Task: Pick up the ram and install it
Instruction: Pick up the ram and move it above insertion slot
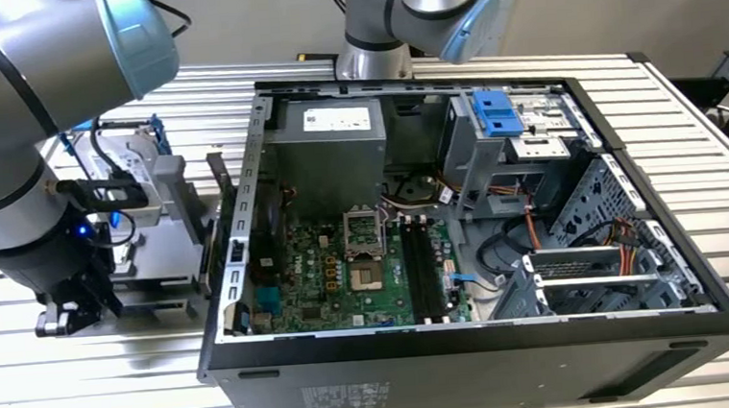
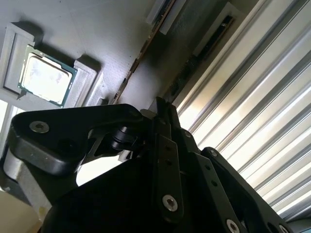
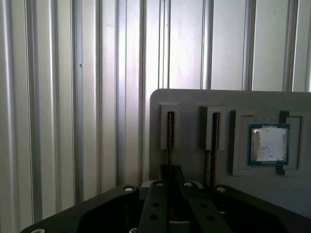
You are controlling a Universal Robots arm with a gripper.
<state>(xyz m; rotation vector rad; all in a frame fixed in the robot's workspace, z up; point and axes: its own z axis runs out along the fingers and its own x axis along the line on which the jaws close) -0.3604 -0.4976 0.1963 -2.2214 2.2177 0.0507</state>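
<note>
Open computer case (image 1: 477, 339) well off to the side of the gripper (image 1: 75, 318), fingers (image 3: 155, 204) pinched narrow, grey holder plate (image 3: 189, 97) just ahead of the tips, the ram (image 3: 170, 131) edge-on in the slot lined up with them, processor chip (image 3: 268, 143) further aside.

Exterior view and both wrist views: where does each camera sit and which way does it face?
Exterior view: off the arm, looking down into the open computer case on the slatted table; arm at the exterior view's left.
First wrist view: on the wrist, looking past the gripper at the grey holder and the ram in it.
Second wrist view: on the wrist, looking slantwise along the gripper at that holder.
Both wrist views share the holder's processor chip.
</note>
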